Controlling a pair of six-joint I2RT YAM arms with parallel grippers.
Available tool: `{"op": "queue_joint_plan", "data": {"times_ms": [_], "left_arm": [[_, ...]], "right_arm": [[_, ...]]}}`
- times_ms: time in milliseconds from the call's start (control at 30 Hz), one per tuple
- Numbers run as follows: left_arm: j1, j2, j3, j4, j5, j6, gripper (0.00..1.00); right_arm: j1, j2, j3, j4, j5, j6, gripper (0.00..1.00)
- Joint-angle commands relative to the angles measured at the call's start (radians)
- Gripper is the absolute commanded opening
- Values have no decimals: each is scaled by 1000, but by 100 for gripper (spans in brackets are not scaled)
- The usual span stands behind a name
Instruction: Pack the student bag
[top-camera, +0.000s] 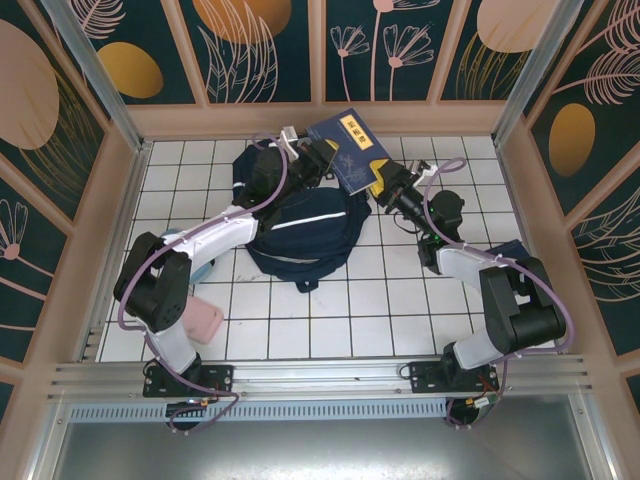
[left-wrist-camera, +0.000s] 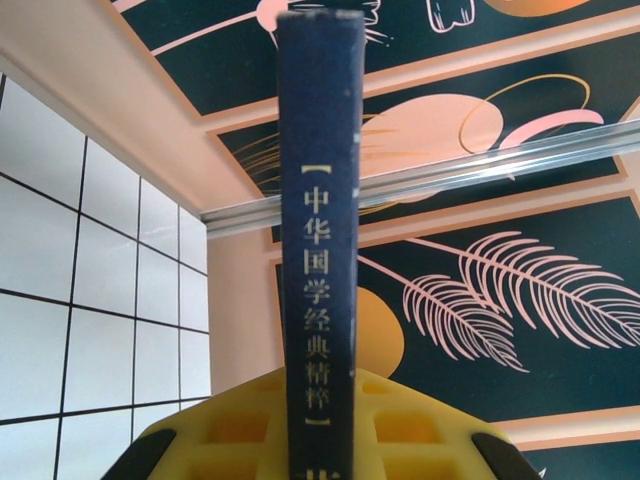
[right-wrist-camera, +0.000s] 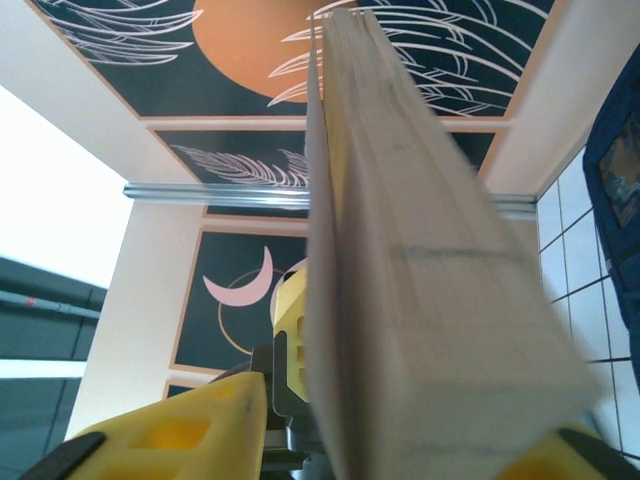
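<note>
Pressed close against the right wrist camera, the dark-blue book's (right-wrist-camera: 420, 280) pale page edge stands between the right gripper's (right-wrist-camera: 380, 450) yellow fingers (right-wrist-camera: 170, 440). A gap shows beside one finger, so those jaws have not yet bitten onto it.

The largest worry lies with the student bag (top-camera: 300, 235). From above no open mouth can be made out in it, and a book lowered onto closed or folded fabric would likely slide off onto the tiled table (top-camera: 400, 320) rather than go in.

Next comes the book itself, held in the air over the bag's far edge between the two arms. If the two grippers pull or turn it differently, it could twist or its cover could buckle. If one lets go before the other holds firmly, it may swing down.

The left gripper (top-camera: 318, 158) is clamped on the book, whose spine runs up between its fingers in the left wrist view. That looks a narrow hold on a fairly thick volume, and the book could pivot in it.

The bag lies slumped in the middle of the table, between the two arms and just below the book. It is navy fabric, soft and rumpled, with thin pale stripes across its body and a dark strap end trailing at its near side.
</note>
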Motion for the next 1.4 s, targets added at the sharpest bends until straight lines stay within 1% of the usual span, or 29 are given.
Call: {"op": "queue_joint_plan", "data": {"times_ms": [0,67,100,133,167,200,233,333,433,567,633,733,867,967,1100,1167,1267,1367], "left_arm": [[2,9,25,48,19,-4,6],[2,8,26,38,18,4,9],[1,6,28,23,18,12,14],[2,3,33,-5,16,24,22],[1,2,37,-39,15,40,31],[2,-1,45,-82,11,65,43],[2,-2,55,-143,7,96,53],[2,1,93,-345,-17,226,65],[2,5,113,-528,-55,382,67],[-2,1,114,-721,-83,620,68],[-19,13,139,-866,-146,750,70],[-47,39,175,-1020,-216,889,72],[-82,89,237,-1159,-254,1007,75],[-117,127,289,-1222,-273,1094,79],[-152,169,342,-1279,-289,1193,79],[-160,183,354,-1304,-307,1230,80],[-161,199,363,-1347,-258,1279,80],[-161,216,368,-1377,-288,1301,80]], "right_arm": [[7,-44,-6,-32,46,-68,29],[6,-65,-5,-86,66,-106,19],[4,-79,-5,-111,76,-138,12],[2,-95,-1,-138,80,-181,8],[-2,-111,6,-178,81,-223,6],[-7,-133,18,-239,82,-274,3],[-13,-163,28,-321,95,-331,2],[-40,-259,29,-526,166,-479,1],[-99,-348,13,-667,199,-580,0],[-184,-433,-7,-810,176,-674,0],[-209,-464,-17,-877,159,-723,0],[-224,-493,-29,-946,150,-768,0],[-241,-499,-47,-975,129,-770,1],[-250,-498,-56,-968,123,-758,0],[-257,-497,-55,-965,121,-752,0],[-261,-496,-55,-966,120,-752,0],[-265,-490,-57,-973,115,-749,0],[-270,-485,-63,-972,108,-740,0]]}}
